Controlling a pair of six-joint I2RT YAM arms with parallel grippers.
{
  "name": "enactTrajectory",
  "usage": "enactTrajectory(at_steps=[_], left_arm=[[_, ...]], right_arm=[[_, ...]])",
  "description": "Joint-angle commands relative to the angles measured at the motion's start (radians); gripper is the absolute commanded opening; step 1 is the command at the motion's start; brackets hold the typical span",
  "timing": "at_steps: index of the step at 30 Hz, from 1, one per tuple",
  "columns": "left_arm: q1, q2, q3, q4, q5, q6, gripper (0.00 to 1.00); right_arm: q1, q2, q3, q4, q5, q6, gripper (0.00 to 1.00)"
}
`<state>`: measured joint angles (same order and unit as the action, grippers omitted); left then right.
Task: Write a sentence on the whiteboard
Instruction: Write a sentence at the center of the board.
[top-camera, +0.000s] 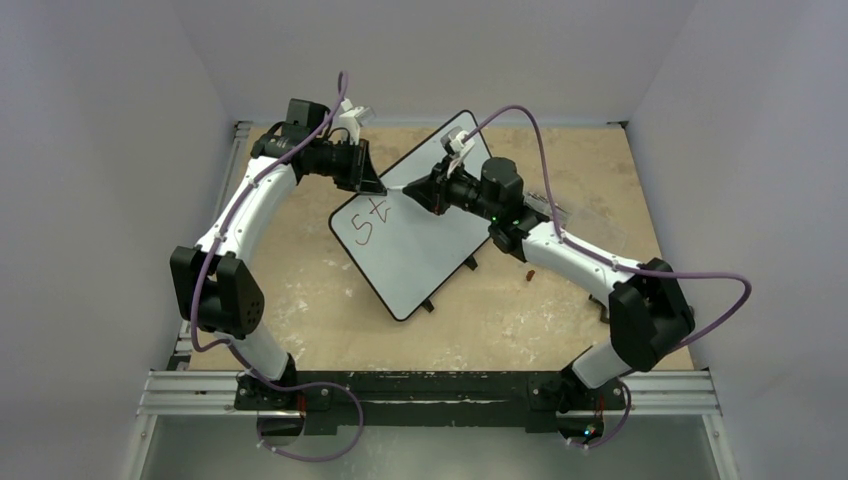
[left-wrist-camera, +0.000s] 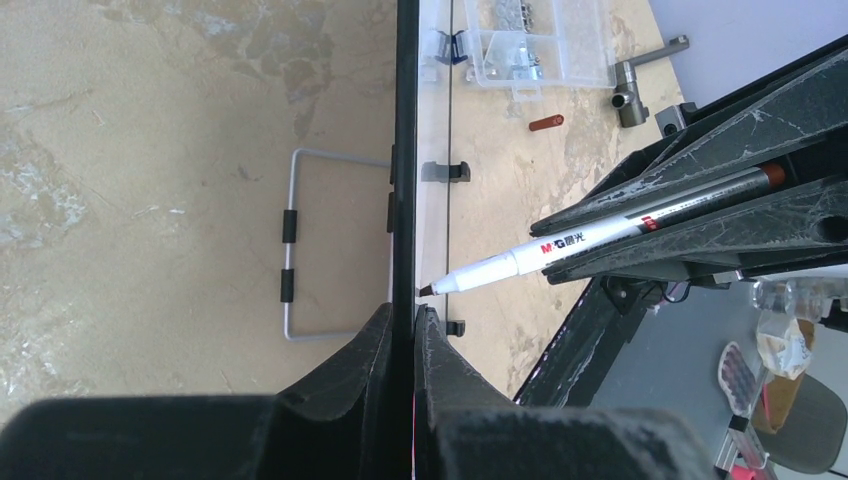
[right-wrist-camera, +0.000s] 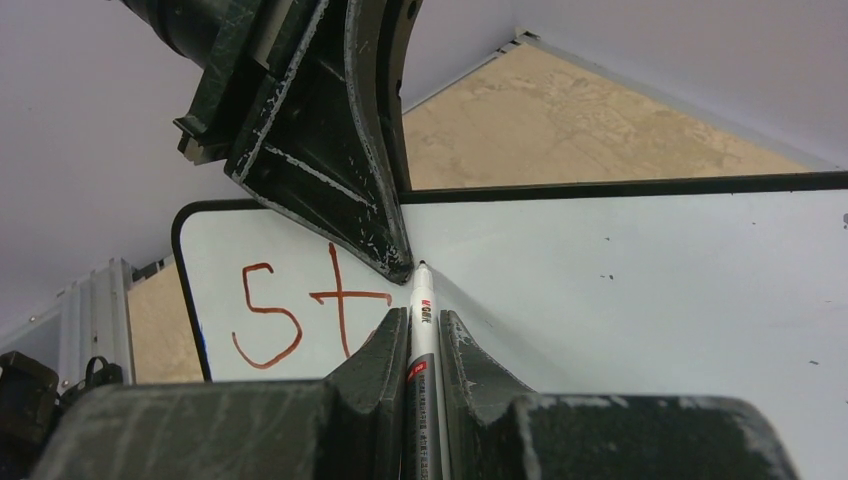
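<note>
You see the whiteboard in the middle of the table, nearer to its far edge than to its near edge. It is turned diagonally: one corner points to the far edge and the opposite corner points to the near edge.

Your left gripper is clamped on the whiteboard's black rim, at the long edge that faces the far left corner of the table. One finger is on each side of the rim.

Your right gripper is closed around a white marker. The marker lies along the fingers and sticks out in front of them. Its dark tip touches the white surface, just beside the left gripper's finger and close to the held edge.

The sentence is only two reddish-brown characters, near the corner of the whiteboard that points to the left edge of the table. The first looks like an S, though it can also be read as a 5, and the second is a t. The marker tip stands just beside the t, apart from it.

On the table beyond the whiteboard, toward the right edge, you have a clear plastic box with metal bits. A small reddish-brown cylinder lies near this box.
</note>
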<state>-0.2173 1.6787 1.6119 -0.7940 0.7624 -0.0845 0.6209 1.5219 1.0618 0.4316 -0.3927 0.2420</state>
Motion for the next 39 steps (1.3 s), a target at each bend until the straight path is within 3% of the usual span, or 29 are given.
enactTrajectory(at_steps=[1,23,39], left_arm=[[0.001,-0.056,0.031,0.051,-0.028,0.057,0.00],[0.001,-0.068,0.030,0.052,-0.023,0.057,0.00],[0.001,-0.070,0.031,0.049,-0.020,0.057,0.00]], right_arm=[[-0.002,0.012,0.036,0.028,0.006,0.003,0.00],[-0.001,-0.048,-0.124,-0.009,0.009,0.014,0.00],[0.002,-0.031,0.000,-0.068,0.059,0.030,0.00]])
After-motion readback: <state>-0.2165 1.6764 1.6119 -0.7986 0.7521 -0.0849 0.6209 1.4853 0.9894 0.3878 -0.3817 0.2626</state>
